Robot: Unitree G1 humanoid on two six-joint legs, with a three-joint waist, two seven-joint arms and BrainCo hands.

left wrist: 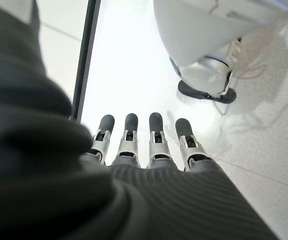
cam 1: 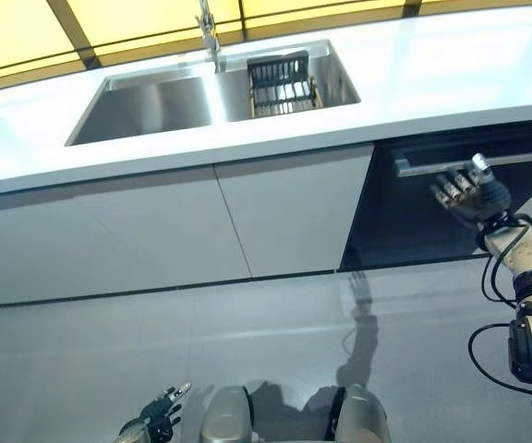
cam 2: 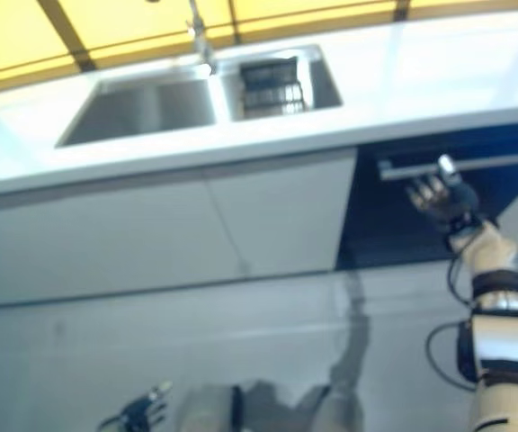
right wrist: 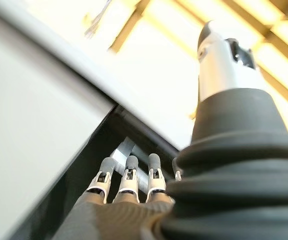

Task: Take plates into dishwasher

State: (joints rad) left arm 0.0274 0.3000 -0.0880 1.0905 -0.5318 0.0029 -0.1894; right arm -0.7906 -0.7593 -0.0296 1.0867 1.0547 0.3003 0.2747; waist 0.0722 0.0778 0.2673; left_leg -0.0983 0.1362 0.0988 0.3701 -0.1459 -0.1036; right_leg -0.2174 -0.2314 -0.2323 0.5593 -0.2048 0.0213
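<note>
Under the white counter (cam 1: 451, 83), the right hand (cam 1: 465, 192) is reaching open-fingered toward the dishwasher handle (cam 1: 506, 159), likely slipping off if curling early; left hand (cam 1: 160, 413) hanging relaxed.

The dishwasher (cam 1: 460, 198) runs off the right edge of both eye views, so its far upper corner is cut away. No plate can be made out anywhere: the dark rack (cam 1: 283, 85) in the sink (cam 1: 155, 106) is too small to tell what it carries. The tap (cam 1: 209, 32) is clipped by the top edge. The left hand (cam 1: 160, 411) is partly cut by the bottom edge. In the right wrist view the right hand (right wrist: 129, 182) blurs against the handle bar, and whether the fingertips touch it cannot be told.
</note>
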